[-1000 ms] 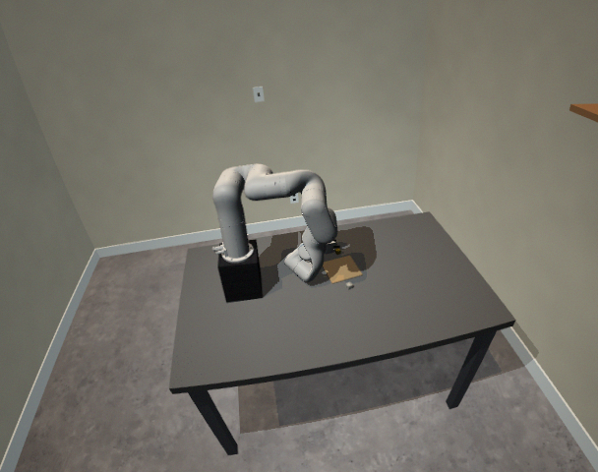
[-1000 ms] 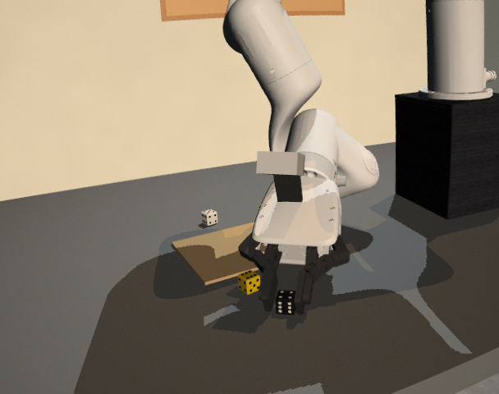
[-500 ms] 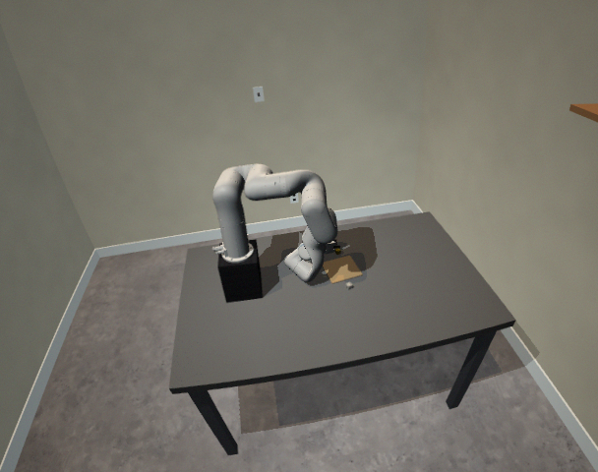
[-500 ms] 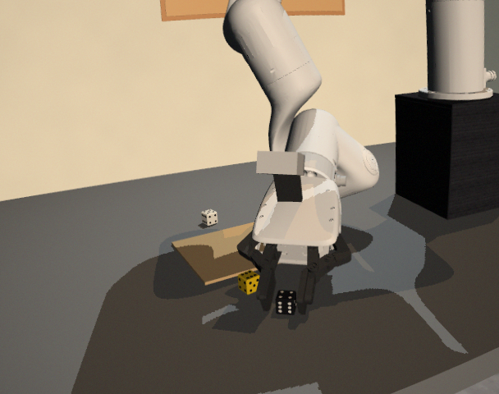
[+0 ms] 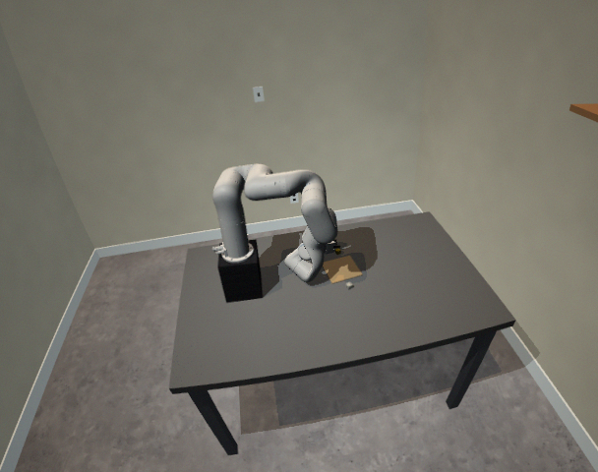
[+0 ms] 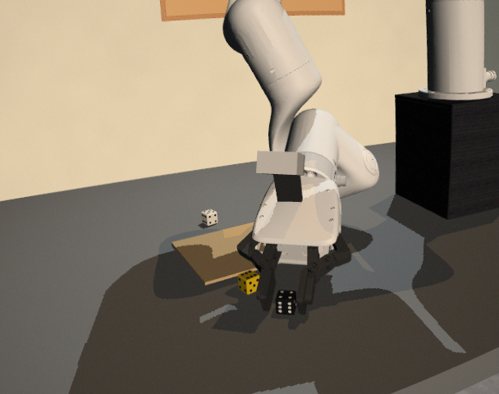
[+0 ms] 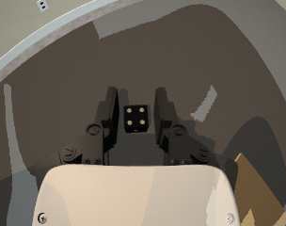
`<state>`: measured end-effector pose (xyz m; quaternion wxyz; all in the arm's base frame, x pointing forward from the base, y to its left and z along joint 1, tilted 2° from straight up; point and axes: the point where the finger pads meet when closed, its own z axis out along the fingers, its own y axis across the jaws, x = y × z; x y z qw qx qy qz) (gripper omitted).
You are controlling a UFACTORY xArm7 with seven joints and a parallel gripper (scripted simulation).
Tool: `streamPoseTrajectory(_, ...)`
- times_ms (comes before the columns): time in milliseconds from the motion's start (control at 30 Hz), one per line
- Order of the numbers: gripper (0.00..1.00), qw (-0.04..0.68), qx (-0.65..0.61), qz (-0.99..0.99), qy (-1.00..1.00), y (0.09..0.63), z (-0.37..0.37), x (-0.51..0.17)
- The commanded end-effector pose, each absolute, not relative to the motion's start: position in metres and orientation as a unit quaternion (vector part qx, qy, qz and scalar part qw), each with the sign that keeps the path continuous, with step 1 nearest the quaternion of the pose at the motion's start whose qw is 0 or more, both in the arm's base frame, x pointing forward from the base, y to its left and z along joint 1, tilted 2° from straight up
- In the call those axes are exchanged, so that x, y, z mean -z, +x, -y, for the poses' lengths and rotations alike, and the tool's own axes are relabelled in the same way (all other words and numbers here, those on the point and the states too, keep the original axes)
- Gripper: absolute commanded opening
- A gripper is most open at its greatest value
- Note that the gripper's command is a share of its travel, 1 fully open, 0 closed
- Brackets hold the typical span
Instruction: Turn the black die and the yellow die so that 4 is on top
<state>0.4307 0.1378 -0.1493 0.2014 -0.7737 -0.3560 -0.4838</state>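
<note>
The black die (image 6: 286,302) (image 7: 135,118) sits on the table off the mat, with 4 on top and 6 on a side face in the exterior view. My gripper (image 6: 284,295) (image 7: 136,99) is open around it, with a gap on each side in the wrist view. The yellow die (image 6: 248,282) (image 5: 337,250) sits on the table just off the mat's edge, beside one finger; its top looks like 6. The white die (image 6: 209,217) (image 5: 349,285) lies on the table beyond the mat's other side; its top is too small to read surely. The tan mat (image 5: 339,277) (image 6: 199,263) (image 7: 257,188) lies flat.
The arm's black base block (image 5: 241,279) (image 6: 423,157) stands on the table (image 5: 309,324). The arm hides part of the mat in the exterior view, and its shadow covers the dark area around the black and yellow dice.
</note>
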Motion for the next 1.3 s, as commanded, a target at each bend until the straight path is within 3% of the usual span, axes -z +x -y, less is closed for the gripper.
streamPoseTrajectory(0, 0.36, 0.201, 0.485, 0.356, -0.773, 0.431, -0.138, 0.148)
streamPoseTrajectory(1267, 0.36, 0.201, 0.485, 0.356, -0.773, 0.403, -0.107, 0.127)
